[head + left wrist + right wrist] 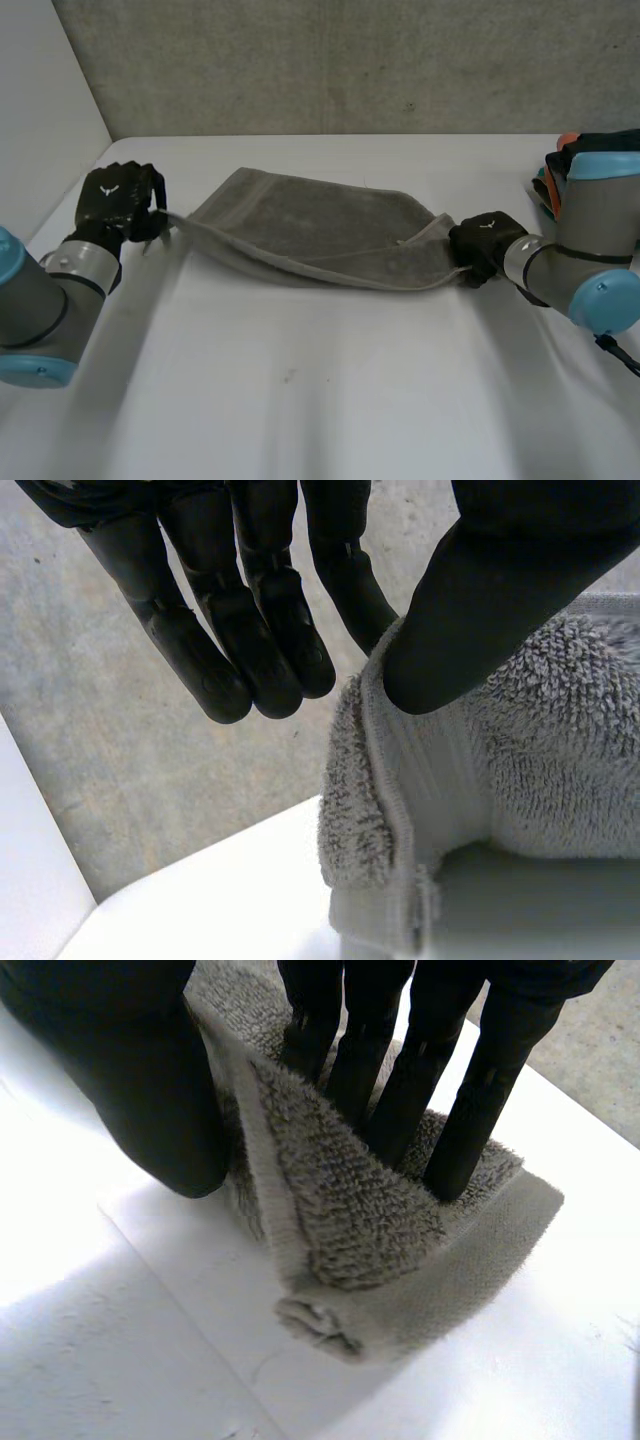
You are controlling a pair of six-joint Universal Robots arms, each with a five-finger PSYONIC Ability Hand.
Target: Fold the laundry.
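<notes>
While it lies across the middle of the white bench (300, 400), the grey towel (320, 235) (looped terry with a flat woven hem) is doubled into a long band. The left hand (115, 200) pinches one lifted end corner between thumb and fingers (270, 630). The right hand (483, 245) clamps the opposite corner, its fingers (400, 1090) pressed toward the thumb.

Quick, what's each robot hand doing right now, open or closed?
Left robot hand: closed, pinching one corner of the towel.
Right robot hand: closed, pinching a corner at the towel's other end.
</notes>
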